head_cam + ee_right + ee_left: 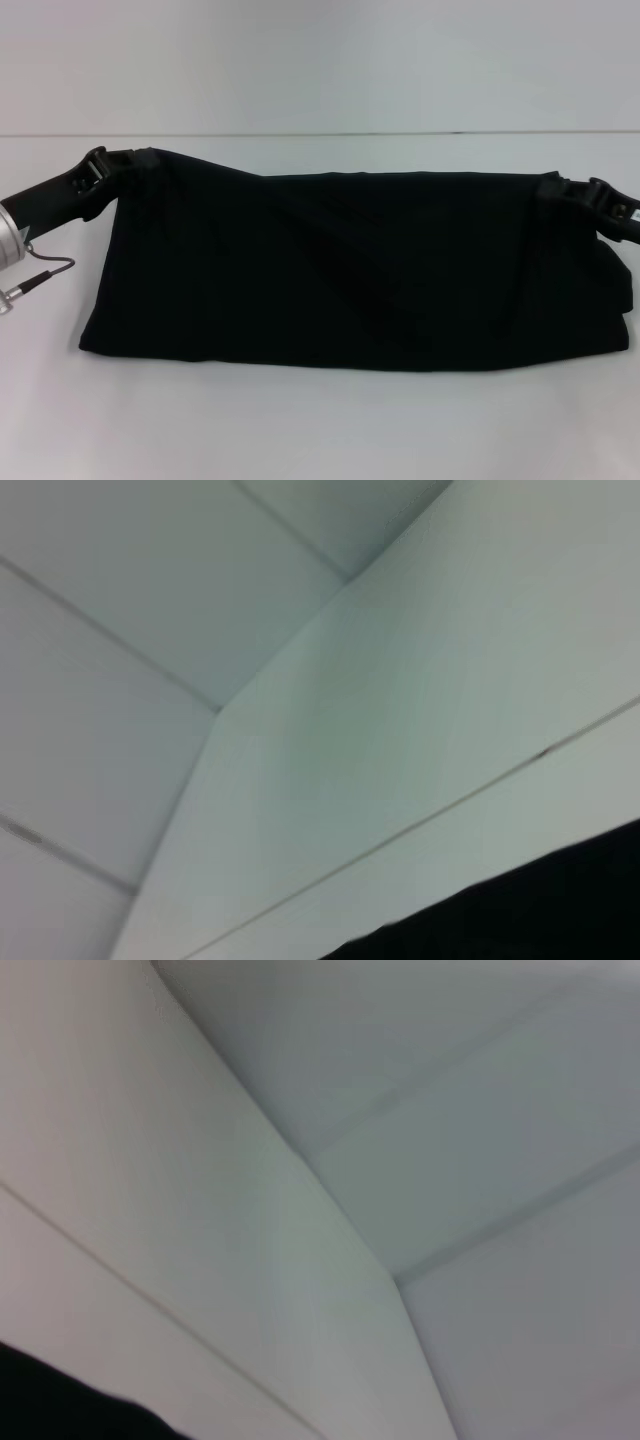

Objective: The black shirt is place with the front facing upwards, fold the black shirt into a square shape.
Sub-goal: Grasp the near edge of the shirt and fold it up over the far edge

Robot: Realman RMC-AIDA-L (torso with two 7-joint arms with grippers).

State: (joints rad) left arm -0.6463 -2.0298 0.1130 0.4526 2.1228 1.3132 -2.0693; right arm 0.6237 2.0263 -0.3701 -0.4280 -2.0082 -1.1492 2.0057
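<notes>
Cloth: large plain black shirt (350,270), held up over white table (300,430).
Left gripper (140,162): clamped on top corner.
Right gripper (556,188): pinching opposite corner.
Writing: none readable.

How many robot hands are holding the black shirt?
2. The left gripper holds the black shirt at its upper left corner, and the right gripper holds it at the upper right corner. None seems hidden.

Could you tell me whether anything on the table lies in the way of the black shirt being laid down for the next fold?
Nothing visible does. The left tool and right tool grip the black shirt at its upper corners, and the white table around it shows no other object.
</notes>
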